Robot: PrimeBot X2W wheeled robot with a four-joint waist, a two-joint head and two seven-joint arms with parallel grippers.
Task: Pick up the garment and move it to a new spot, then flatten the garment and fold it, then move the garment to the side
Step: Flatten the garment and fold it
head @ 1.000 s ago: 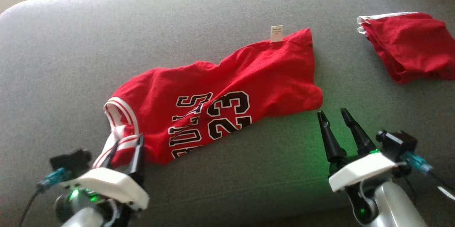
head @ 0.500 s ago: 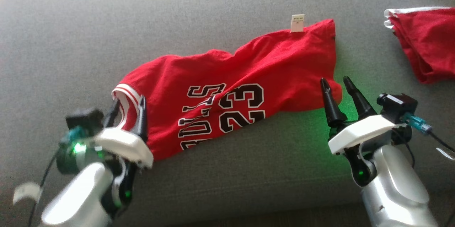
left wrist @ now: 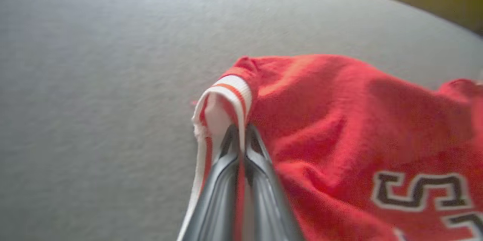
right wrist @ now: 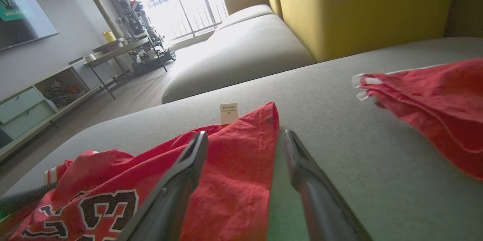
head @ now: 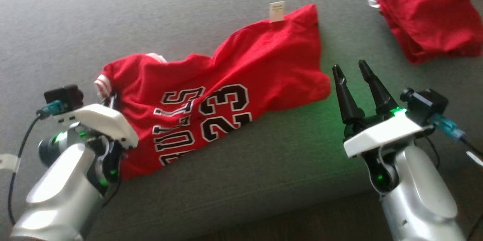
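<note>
The garment (head: 260, 60) is a red jersey with black and white lettering and a white tag (head: 277, 11), lying crumpled on a grey cushion (head: 75, 26). My left gripper (head: 112, 99) sits at its left end, mostly hidden behind its white housing. In the left wrist view the left gripper (left wrist: 239, 132) is shut on the white-and-red striped trim (left wrist: 232, 90), which bunches up over the fingertips. My right gripper (head: 349, 68) stands open just right of the garment's lower right corner. In the right wrist view the right gripper (right wrist: 245, 135) straddles the garment's hem edge (right wrist: 234, 180).
A second, folded red cloth (head: 426, 18) lies at the far right of the cushion, also seen as the red cloth (right wrist: 434, 97). The cushion's front edge (head: 302, 203) runs along the bottom, with dark floor below. A yellow sofa back (right wrist: 358, 7) rises behind the cushion.
My left gripper has shut on the striped trim and pushed it inward, bunching the garment's left end. The right gripper stayed open beside the hem. The camera has shifted.
</note>
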